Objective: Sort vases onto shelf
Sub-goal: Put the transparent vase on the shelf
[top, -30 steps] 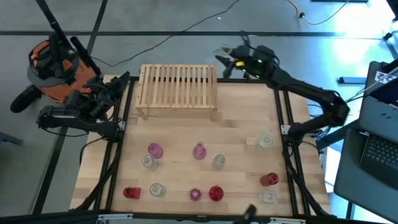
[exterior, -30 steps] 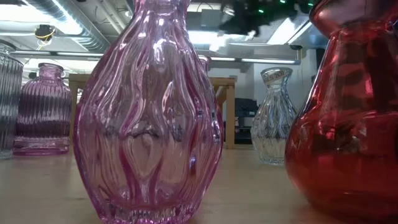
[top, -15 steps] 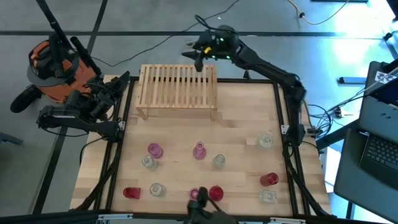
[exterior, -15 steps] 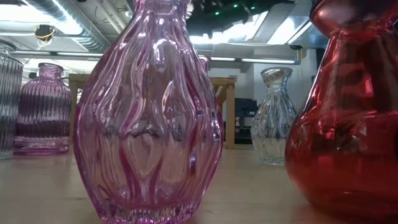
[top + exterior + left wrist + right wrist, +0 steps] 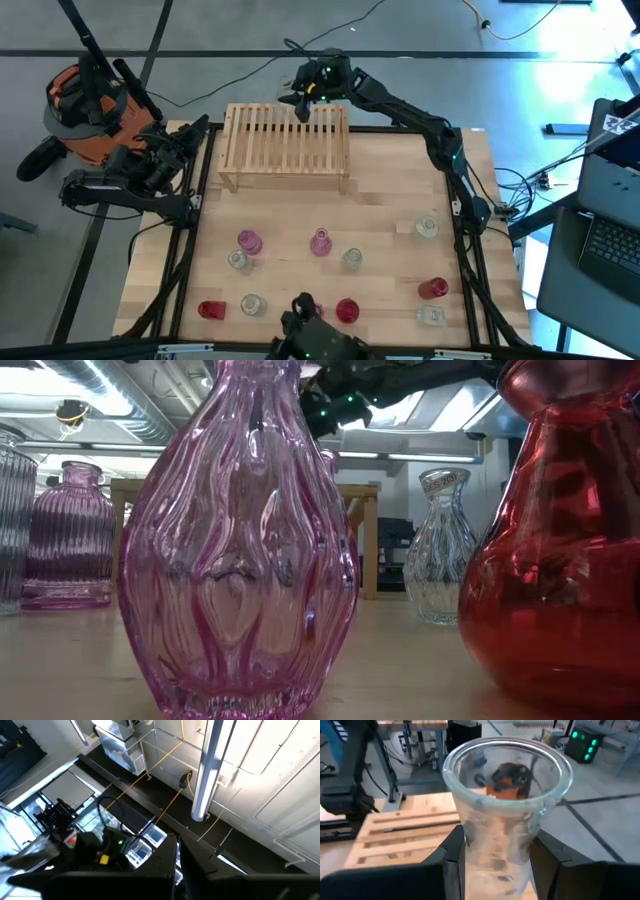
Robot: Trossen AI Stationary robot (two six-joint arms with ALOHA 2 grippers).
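Observation:
My right gripper (image 5: 303, 98) hangs over the far edge of the light wooden shelf (image 5: 287, 146), shut on a clear glass vase with a wide flared mouth (image 5: 507, 770). In the low view the right gripper (image 5: 335, 405) shows high above the shelf (image 5: 365, 530). Several clear, pink and red vases stand on their bases on the near half of the table, among them a pink one (image 5: 320, 242), a red one (image 5: 432, 289) and a clear one (image 5: 427, 227). My left gripper (image 5: 177, 867) is shut and rests folded at the table's left edge (image 5: 150, 165). My right gripper pinches the clear vase by its body (image 5: 495, 855) below the flared rim, one finger (image 5: 452, 857) on each side. The vase is lifted clear above the shelf's far part and stands roughly upright, mouth up. Its base is out of frame.
A close pink vase (image 5: 240, 540) and a red vase (image 5: 560, 540) fill the low view. The shelf's slatted top (image 5: 405, 830) is bare. An orange vacuum (image 5: 85, 105) and cables lie on the floor beyond the table's far left; a laptop (image 5: 610, 240) sits at the right.
My right arm has swung toward the table's left along the far edge, carrying the clear vase from beyond the shelf's right end to above the shelf's far edge. The vases on the table have stayed put.

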